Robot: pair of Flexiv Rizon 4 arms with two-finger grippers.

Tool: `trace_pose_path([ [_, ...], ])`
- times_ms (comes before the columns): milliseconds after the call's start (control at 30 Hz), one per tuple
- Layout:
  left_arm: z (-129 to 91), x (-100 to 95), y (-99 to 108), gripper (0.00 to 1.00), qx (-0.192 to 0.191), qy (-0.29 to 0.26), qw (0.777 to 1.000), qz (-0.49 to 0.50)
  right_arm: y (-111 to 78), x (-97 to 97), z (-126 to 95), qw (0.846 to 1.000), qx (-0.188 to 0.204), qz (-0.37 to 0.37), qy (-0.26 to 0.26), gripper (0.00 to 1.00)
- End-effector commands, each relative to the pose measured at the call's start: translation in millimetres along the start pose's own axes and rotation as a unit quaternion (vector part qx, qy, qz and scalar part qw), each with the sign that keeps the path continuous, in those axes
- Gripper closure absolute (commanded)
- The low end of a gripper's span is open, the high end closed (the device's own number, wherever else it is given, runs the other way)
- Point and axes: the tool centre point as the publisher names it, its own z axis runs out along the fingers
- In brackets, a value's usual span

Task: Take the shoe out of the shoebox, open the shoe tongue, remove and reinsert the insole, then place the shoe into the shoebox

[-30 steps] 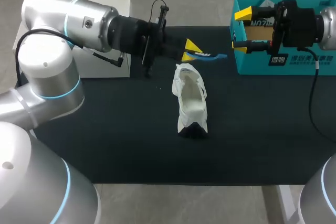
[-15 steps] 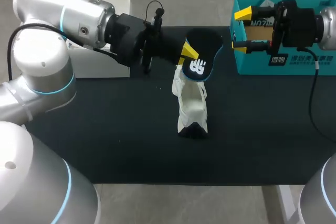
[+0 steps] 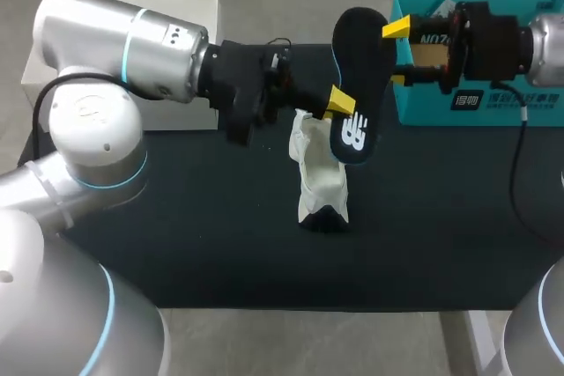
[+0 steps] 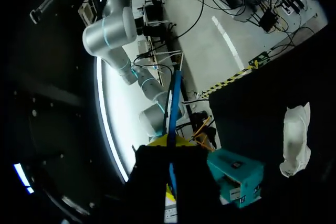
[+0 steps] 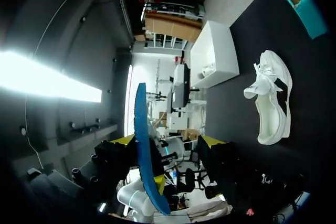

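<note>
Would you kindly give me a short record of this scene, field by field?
left gripper: shut on the insole
insole: black with a blue edge, held in the air above the shoe, one end between the right gripper's fingers
right gripper: open, in front of the shoebox
shoe: white, on its sole on the table
shoebox: teal, at the table's far right
stage: insole out, not yet reinserted
</note>
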Motion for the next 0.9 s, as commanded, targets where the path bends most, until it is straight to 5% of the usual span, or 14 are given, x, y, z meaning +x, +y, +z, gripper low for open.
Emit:
trace_pose_path([
  [33, 9.6, 0.2, -8.8, 1.00, -0.091, -0.020, 0.995, 0.025, -1.6, -0.5, 4.2, 1.000, -0.004, 0.000, 0.002, 0.56],
  [500, 21.3, 4.5, -6.9, 1.00, -0.096, -0.017, 0.992, -0.082, -10.0, 5.3, 7.5, 1.000, -0.002, -0.007, 0.011, 0.54],
  [900, 24.5, 10.9, -0.9, 1.00, -0.080, -0.022, 0.994, -0.078, -16.4, 4.0, 13.4, 1.000, 0.015, 0.001, 0.019, 0.58],
])
